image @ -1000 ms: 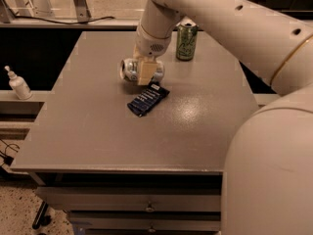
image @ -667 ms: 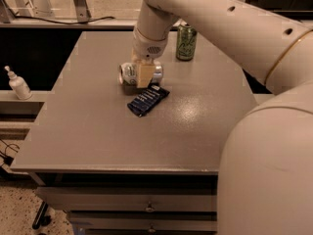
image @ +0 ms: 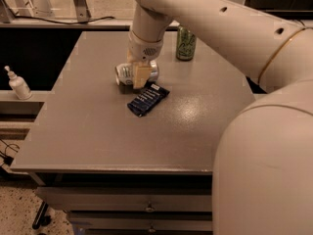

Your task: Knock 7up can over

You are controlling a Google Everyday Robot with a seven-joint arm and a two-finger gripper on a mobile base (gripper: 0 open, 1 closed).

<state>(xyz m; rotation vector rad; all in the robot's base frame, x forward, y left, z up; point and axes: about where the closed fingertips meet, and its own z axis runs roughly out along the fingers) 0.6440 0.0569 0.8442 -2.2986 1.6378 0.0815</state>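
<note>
The 7up can [image: 125, 74] lies on its side on the grey table [image: 98, 126], toward the back middle, with its silver top facing left. Its pale body is partly hidden behind my gripper [image: 141, 77], which hangs down from the big white arm and sits right at the can's right part, low over the table. I cannot tell whether the gripper touches the can.
A darker green can [image: 186, 43] stands upright at the back of the table, right of the gripper. A dark blue packet [image: 146, 98] lies flat just in front of the gripper. A white pump bottle [image: 18, 84] stands on a ledge to the left.
The gripper and the lying can have both shifted a little to the left and toward the front. The green can and the blue packet have not moved.
</note>
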